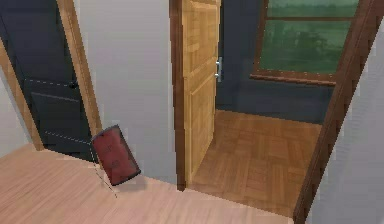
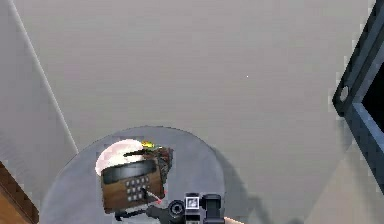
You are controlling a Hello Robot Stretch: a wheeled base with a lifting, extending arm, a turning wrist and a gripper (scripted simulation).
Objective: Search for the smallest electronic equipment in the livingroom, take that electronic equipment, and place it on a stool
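Soft, even light brightens the pale wall (image 1: 125,70) left of the wooden door (image 1: 200,80), while the room right of it lies dimmer.

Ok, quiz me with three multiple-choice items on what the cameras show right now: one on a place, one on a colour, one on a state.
1. Where is the small red object?
A. On the floor, between the dark door and the wooden door
B. On a table
C. Hanging on the wall

2. What colour is the round top behind the keypad gadget?
A. Green
B. Grey
C. Orange

3. The wooden door is:
A. Shut
B. Lying flat on the floor
C. Open

Answers:
1 A: it stands on the pale floor by the wall between the two doors.
2 B: the round surface is plain grey, close to the wall's tone.
3 C: its edge faces the camera, and a blue-walled room with a window shows past it.
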